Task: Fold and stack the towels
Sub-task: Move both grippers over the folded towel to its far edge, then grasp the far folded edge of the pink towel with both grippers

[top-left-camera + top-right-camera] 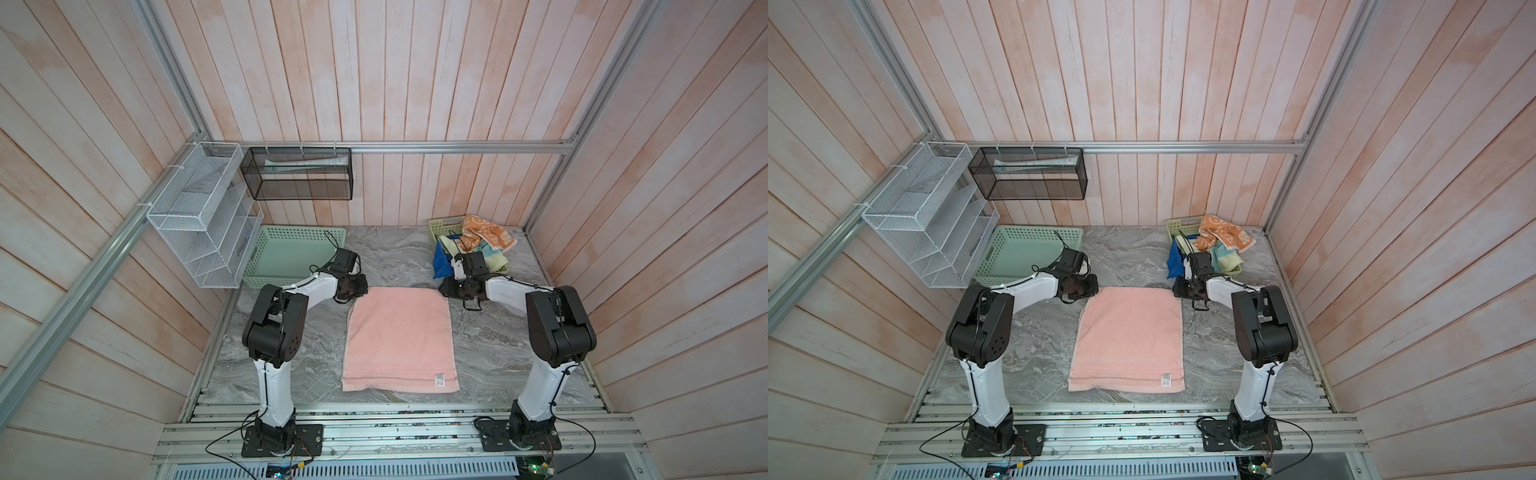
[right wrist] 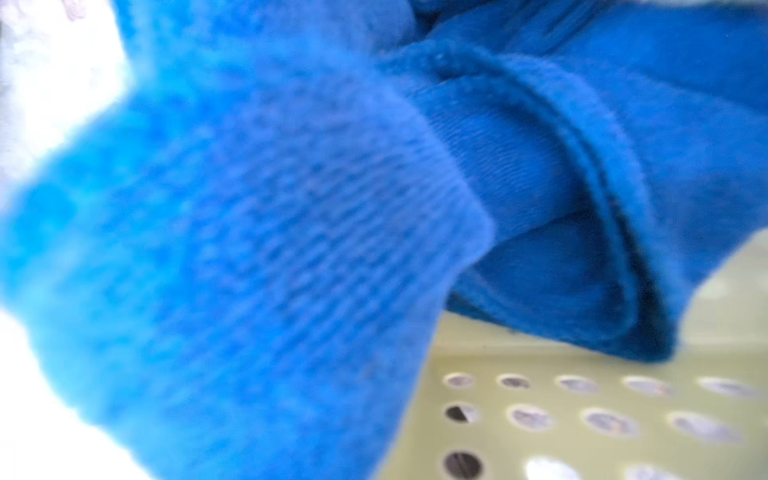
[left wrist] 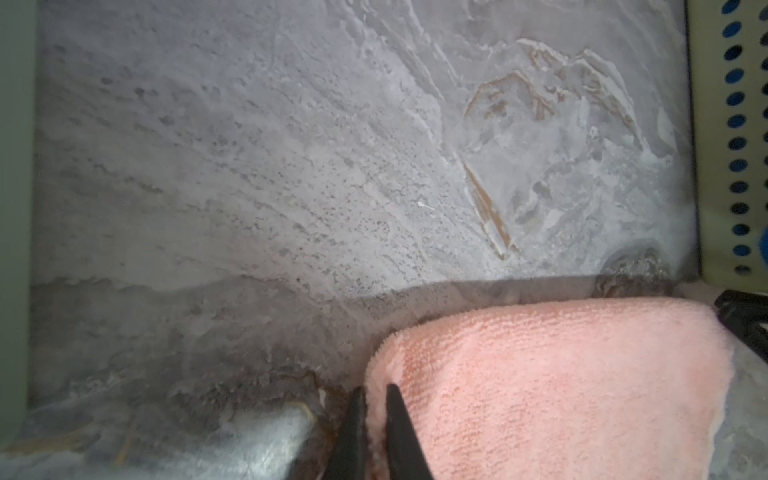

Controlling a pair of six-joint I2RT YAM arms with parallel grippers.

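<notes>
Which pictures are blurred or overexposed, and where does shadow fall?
Right wrist view: the blue towel is too close, blurred, one margin burnt to white. Left wrist view: the pink towel is fairly sharp, dark shadow on the table beside it. Both top views: sharp, evenly lit, walls splayed by the wide lens.

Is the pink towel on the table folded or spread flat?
Folded: the pink terry towel shows two stacked layers at its near edge and a rounded fold at its far edge.
</notes>
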